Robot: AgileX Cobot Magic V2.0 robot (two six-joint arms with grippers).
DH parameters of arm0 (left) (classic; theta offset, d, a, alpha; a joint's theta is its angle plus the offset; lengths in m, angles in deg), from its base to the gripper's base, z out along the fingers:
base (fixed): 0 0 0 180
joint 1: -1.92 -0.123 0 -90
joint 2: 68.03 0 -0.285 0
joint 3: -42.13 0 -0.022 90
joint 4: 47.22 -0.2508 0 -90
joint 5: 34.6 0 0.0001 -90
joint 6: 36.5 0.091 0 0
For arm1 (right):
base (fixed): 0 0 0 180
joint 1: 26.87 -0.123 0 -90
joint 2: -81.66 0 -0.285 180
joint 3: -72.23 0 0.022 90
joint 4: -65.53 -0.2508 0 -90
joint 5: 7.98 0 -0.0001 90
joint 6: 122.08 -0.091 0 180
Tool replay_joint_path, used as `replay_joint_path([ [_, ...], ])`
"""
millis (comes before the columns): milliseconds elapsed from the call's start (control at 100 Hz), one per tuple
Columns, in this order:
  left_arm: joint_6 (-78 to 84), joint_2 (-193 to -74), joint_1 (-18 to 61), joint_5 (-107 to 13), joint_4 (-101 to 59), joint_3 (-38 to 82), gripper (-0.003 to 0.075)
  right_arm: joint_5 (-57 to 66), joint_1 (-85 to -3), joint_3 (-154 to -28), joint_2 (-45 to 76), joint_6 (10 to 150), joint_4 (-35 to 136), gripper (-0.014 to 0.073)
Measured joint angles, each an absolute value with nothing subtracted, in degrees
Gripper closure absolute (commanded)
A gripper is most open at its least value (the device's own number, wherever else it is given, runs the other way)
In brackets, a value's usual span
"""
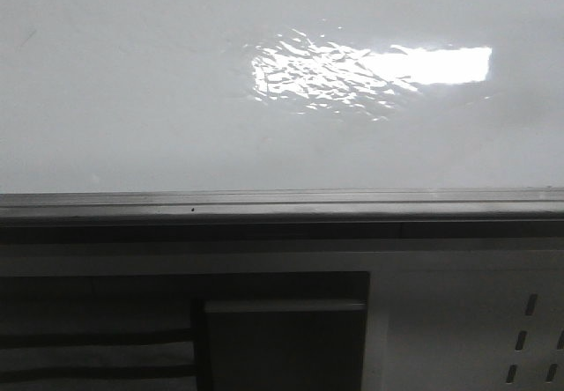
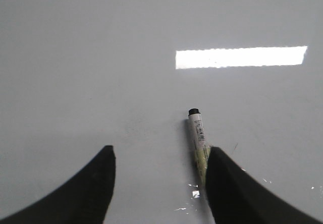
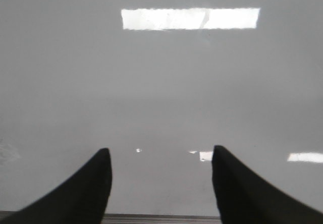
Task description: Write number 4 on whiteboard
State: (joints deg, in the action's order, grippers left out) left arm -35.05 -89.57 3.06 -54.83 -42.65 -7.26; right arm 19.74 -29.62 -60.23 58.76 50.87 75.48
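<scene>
Whiteboard (image 1: 176, 83) fills the front view above its grey edge rail (image 1: 282, 204) and carries no marker strokes; the number 4 is not yet written in any view. My left end effector (image 2: 159, 178) faces the board with its fingers spread apart. A marker (image 2: 198, 135) shows beside the inner face of one finger (image 2: 237, 193), dark tip pointing away from the wrist; whether that finger touches it, or whether the marker lies on the board, I cannot tell. My right end effector (image 3: 161, 183) is likewise apart and empty, near the rail. Judged step: secure the marker. To do it well, I centre the barrel between the left fingers, clamp on the body below the tip, and keep the tip square to the board before starting strokes.
</scene>
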Motion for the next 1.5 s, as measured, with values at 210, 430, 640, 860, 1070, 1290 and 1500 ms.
replay_joint_path([
  [210, -35.0, -89.6, 3.1, -54.8, -42.7, -7.3, 0.0303, 19.7, -29.6, -60.2, 58.8, 50.9, 75.5, 0.0123],
  [430, -35.0, -89.6, 3.1, -54.8, -41.7, -7.3, 0.0336, 19.3, -29.6, -60.2, 58.8, 50.9, 75.5, 0.0123],
  [640, -35.0, -90.8, 3.1, -54.8, -40.1, -7.3, 0.0335, 18.9, -29.6, -60.2, 58.8, 50.9, 75.5, 0.0123],
  [860, -31.5, -96.3, 3.1, -54.9, -40.3, -7.3, 0.0242, 18.8, -29.6, -60.2, 58.8, 50.9, 75.5, 0.0123],
  [1070, -29.8, -104.8, 7.2, -54.2, -39.5, -7.3, 0.0210, 18.7, -29.6, -60.2, 58.8, 50.9, 75.5, 0.0123],
  [1290, -29.7, -115.2, 14.0, -48.2, -39.4, -7.3, 0.0210, 18.7, -29.6, -60.2, 58.8, 50.9, 75.5, 0.0123],
  [1500, -29.6, -127.2, 16.2, -37.6, -39.7, -7.3, 0.0222, 18.7, -29.6, -60.2, 58.8, 50.9, 75.5, 0.0123],
])
